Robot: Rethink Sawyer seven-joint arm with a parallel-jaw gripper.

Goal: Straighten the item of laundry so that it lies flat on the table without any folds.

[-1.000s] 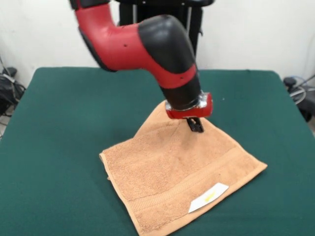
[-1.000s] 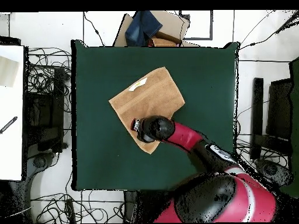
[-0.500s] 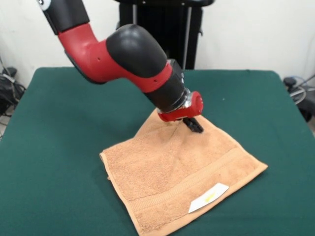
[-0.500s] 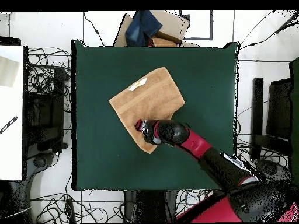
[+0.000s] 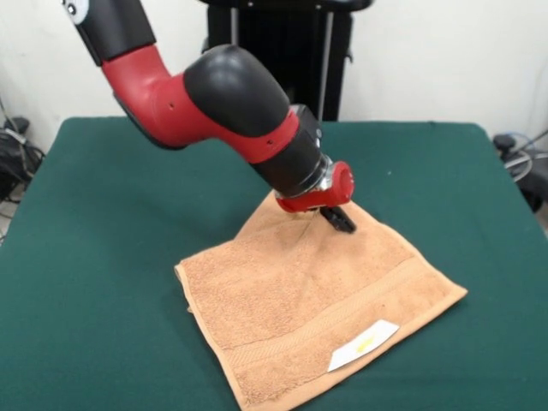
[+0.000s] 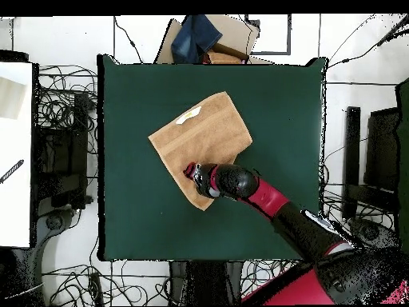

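The towel lies near the middle of the table, label face up near the front edge. It is still doubled — a lower layer shows along its left edge. The gripper sits at the far corner; whether its fingers are released or clenched on cloth cannot be told. Risk: a pinch through both layers drags the whole towel instead of unfolding it. No containers are on the table.

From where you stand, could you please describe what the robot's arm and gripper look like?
The arm is bulky and rounded, in glossy red shells with black joint sections. A red collar with a silver ring sits at the wrist, and below it a small black gripper.
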